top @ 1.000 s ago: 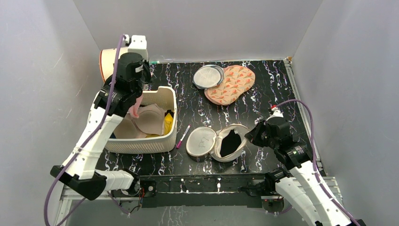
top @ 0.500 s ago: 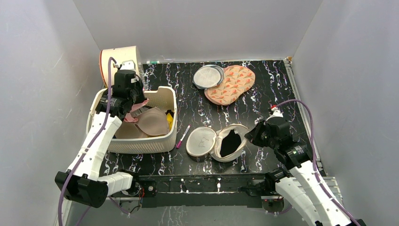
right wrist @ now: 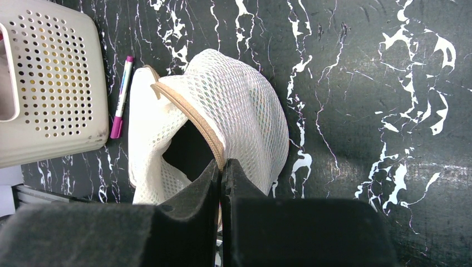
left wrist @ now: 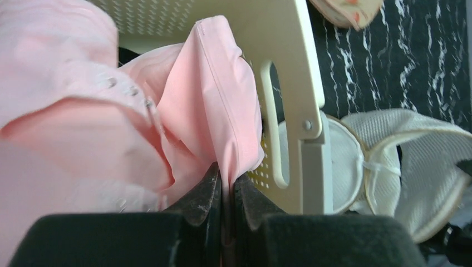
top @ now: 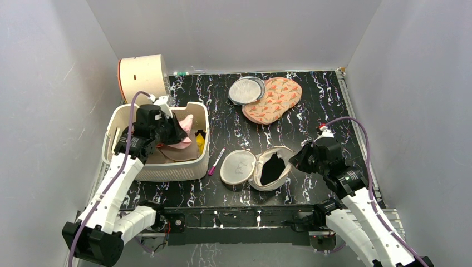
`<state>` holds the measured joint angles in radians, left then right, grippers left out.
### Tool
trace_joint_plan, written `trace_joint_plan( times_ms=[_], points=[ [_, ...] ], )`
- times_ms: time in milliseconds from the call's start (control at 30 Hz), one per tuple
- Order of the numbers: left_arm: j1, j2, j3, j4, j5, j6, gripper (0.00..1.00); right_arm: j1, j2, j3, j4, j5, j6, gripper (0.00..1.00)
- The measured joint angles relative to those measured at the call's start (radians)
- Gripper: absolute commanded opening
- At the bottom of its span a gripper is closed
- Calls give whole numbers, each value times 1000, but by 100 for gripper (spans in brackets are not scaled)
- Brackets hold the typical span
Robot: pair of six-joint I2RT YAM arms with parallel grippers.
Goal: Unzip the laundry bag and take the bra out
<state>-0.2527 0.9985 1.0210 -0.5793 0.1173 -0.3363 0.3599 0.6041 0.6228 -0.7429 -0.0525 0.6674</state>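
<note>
Where the unzipped laundry bag gapes at the table's six o'clock, the right end effector pinches its rim at three o'clock. Farther, at nine o'clock, the left end effector pinches the bra over the basket.

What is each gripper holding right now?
Left gripper: shut on the bra.
Right gripper: shut on the rim of the laundry bag.
</note>
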Motion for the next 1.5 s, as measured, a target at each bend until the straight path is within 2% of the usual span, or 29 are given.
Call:
trace_joint_plan(
  times_ms=[167,300,433,467,667,833,933,1100,1200,1367,1433,1500],
  points=[
    [0,24,-108,55,131,-81,0,0,0,0,1,0,-4,0],
    [0,64,-138,68,152,-144,0,0,0,0,1,0,-7,0],
    [0,35,-188,85,150,-204,1,0,0,0,1,0,-8,0],
    [0,21,-199,85,146,-216,8,0,0,0,1,0,-8,0],
    [0,-39,-195,42,101,-236,64,0,0,0,2,-3,-10,0],
    [0,-79,-113,-22,49,-217,87,0,0,0,2,-7,-11,0],
    [0,-108,-43,-27,40,-206,95,0,0,0,2,-7,-11,0],
    [0,-124,29,1,68,-207,98,0,-3,0,-1,-11,-11,0],
    [0,-109,24,43,126,-239,91,0,-11,0,-2,-15,-10,0],
    [-22,-106,-148,298,301,-385,85,0,-25,-28,-6,-27,-2,0],
    [-91,-91,-203,356,306,-426,83,0,-26,-42,-9,-33,6,0],
    [-295,-50,-200,405,191,-419,69,0,-26,-49,-12,-41,15,0]
  ],
)
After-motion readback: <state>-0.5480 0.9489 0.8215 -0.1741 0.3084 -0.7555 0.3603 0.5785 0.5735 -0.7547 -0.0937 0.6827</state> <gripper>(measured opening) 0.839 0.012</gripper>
